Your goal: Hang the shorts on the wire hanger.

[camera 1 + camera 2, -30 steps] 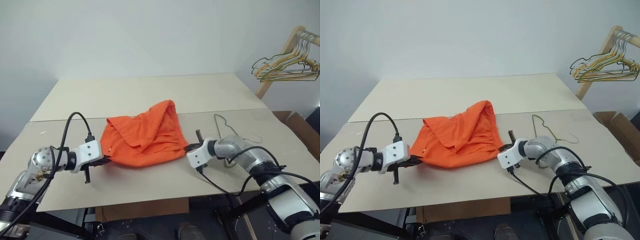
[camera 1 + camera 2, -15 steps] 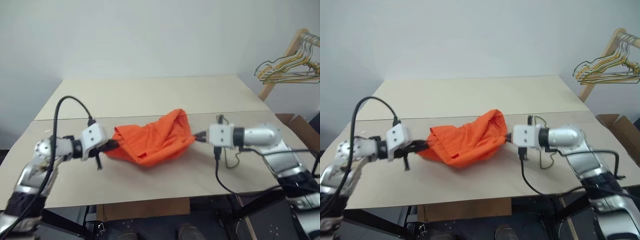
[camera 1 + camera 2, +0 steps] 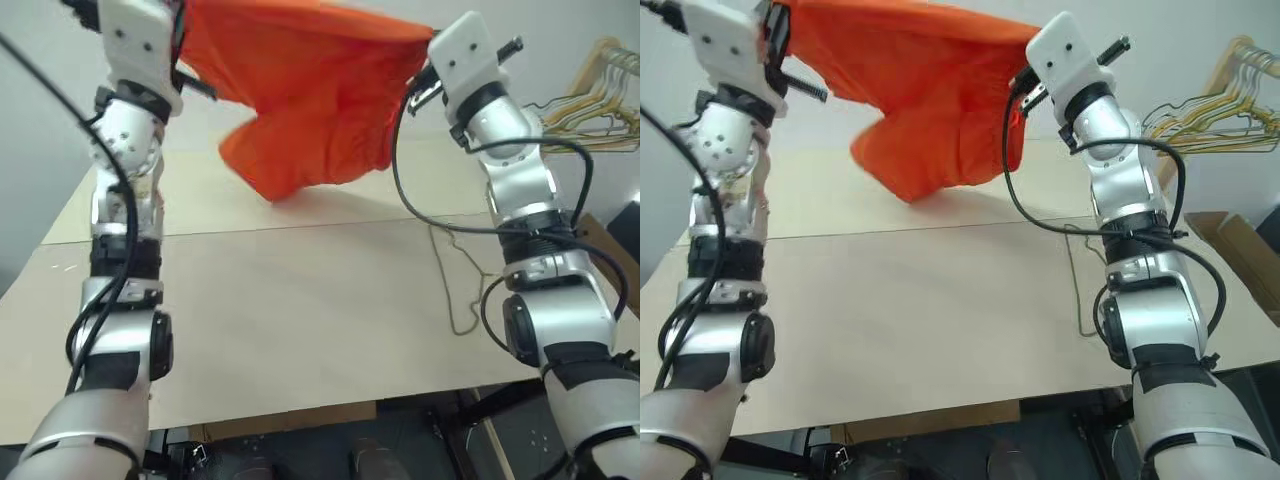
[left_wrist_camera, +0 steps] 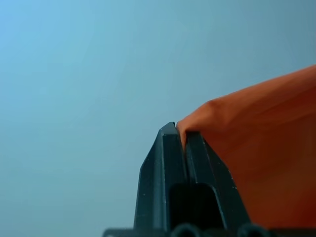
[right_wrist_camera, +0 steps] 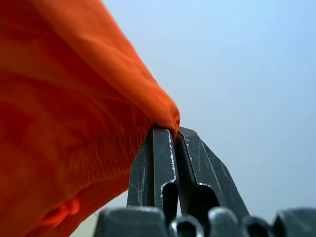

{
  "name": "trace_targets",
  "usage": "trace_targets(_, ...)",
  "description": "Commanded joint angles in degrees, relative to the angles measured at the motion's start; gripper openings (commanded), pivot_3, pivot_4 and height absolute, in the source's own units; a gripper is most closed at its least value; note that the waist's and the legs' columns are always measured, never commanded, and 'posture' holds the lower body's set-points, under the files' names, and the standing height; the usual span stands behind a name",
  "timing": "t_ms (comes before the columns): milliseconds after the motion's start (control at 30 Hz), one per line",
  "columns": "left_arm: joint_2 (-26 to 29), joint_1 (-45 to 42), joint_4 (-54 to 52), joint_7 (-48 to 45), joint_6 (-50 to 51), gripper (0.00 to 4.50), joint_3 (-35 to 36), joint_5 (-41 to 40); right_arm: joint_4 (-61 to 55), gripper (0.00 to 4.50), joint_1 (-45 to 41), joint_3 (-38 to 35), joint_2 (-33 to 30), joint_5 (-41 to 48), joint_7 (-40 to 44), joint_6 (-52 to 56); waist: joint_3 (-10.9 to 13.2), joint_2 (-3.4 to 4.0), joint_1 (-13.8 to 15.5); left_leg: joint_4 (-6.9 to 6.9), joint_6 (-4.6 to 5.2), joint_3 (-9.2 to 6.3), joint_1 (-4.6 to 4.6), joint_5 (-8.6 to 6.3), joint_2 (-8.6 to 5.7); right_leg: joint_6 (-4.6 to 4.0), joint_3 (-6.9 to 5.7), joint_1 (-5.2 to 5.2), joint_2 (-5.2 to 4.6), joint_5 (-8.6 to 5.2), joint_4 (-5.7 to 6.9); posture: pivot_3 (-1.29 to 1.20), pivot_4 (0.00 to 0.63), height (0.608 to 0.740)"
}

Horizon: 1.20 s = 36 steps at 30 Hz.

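Both grippers, left (image 4: 181, 136) & right (image 5: 174, 132), clamped on shorts (image 3: 310, 90), stretched aloft betw. them. Wire hanger (image 3: 452, 275) flat on table below right arm; nearer that side.

head stereo pair looks forward-down over table (image 3: 300, 330); wrist cameras close behind fingertips, both seeing shorts (image 4: 266, 163).

My two black, scuffed fingers (image 5: 176, 136) are pinched together on a gathered edge of the bright orange soft fabric shorts (image 5: 69, 123), whose cloth bunches at my fingertips and spreads away in folds to one side against a plain pale background.
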Motion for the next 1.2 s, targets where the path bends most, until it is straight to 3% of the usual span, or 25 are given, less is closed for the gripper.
trace_targets(33,5.8,10.1,-13.4,-10.6,5.9,0.00,2.7,-7.4,-9.3,0.07,9.0,1.3,-3.1,0.6,7.3,-3.2,0.0,0.00,-1.1,0.03,0.04,-0.06,0.00,0.00,-0.11,0.13,0.03,0.09,-0.07,-0.05,-0.05,-0.10,0.000,0.740)
trace_targets(167,13.4,27.2,-24.6,-22.4,12.4,0.00,3.9,-13.4,-17.7,0.07,19.9,6.2,-6.7,-0.4,17.1,-8.9,0.0,0.05,-2.5,0.33,0.49,-0.35,0.13,-0.09,-0.29,0.34,0.05,0.51,-0.14,-0.18,-0.02,-0.10,0.000,0.740)
trace_targets(333,21.0,46.6,-34.1,-31.0,18.9,0.00,3.5,-12.8,-20.7,0.07,25.8,14.0,-13.3,-2.3,31.1,-17.2,0.1,0.17,-2.6,-0.10,0.57,-0.43,1.75,-0.12,-0.23,0.34,-0.02,2.09,-0.01,-0.30,-0.70,-0.08,0.000,0.740)
trace_targets(400,24.5,54.8,-38.2,-35.6,20.5,0.00,3.0,-12.5,-22.9,0.07,28.2,16.1,-16.7,0.2,38.7,-18.1,0.1,0.17,-2.4,-0.17,0.65,-0.43,1.75,-0.19,-0.11,0.30,-0.10,2.14,0.08,-0.31,-0.92,-0.08,0.000,0.740)
trace_targets(567,30.7,65.6,-43.2,-41.9,23.2,0.00,2.5,-9.7,-25.8,0.07,32.0,18.0,-22.7,3.1,50.2,-19.4,0.2,0.16,-0.1,0.09,0.76,-0.44,1.31,-0.31,-0.17,0.31,-0.17,1.91,-0.08,-0.34,-0.87,-0.08,0.000,0.740)
trace_targets(733,34.2,71.3,-48.4,-46.6,24.9,0.00,2.4,-9.8,-25.1,0.07,32.3,17.6,-22.0,2.0,51.6,-20.3,0.2,0.18,0.9,0.04,0.83,-0.24,1.73,-0.36,-0.05,0.25,-0.16,2.25,0.06,-0.36,-0.94,-0.08,0.000,0.740)
trace_targets(867,33.4,75.6,-53.5,-48.3,27.5,0.00,4.6,-12.7,-25.3,0.07,32.6,17.4,-22.4,1.3,52.3,-21.3,0.2,0.18,1.0,0.02,0.84,-0.16,1.73,-0.37,0.01,0.22,-0.12,2.22,0.07,-0.38,-0.94,-0.07,0.000,0.740)
trace_targets(1033,31.4,74.0,-52.5,-44.5,27.1,0.00,2.0,-8.2,-26.7,0.07,33.6,16.9,-23.3,3.4,54.6,-22.4,0.2,0.19,1.7,0.02,0.85,-0.01,2.04,-0.38,0.04,0.18,-0.18,2.56,0.13,-0.40,-0.97,-0.06,0.000,0.740)
trace_targets(1067,30.5,72.9,-51.8,-43.4,27.0,0.00,1.3,-7.5,-27.3,0.31,33.8,16.8,-23.7,3.9,55.3,-22.6,0.2,0.17,2.1,0.01,0.85,0.08,2.16,-0.39,0.06,0.17,-0.21,2.70,0.13,-0.41,-1.01,-0.06,0.000,0.740)
trace_targets(1200,29.9,71.9,-51.1,-44.4,26.0,0.93,1.2,-7.3,-28.5,1.53,34.4,15.8,-25.1,5.6,57.2,-21.9,0.2,0.16,2.8,0.02,0.86,0.20,2.23,-0.39,0.16,0.14,-0.23,2.78,0.22,-0.40,-1.03,-0.06,0.000,0.740)
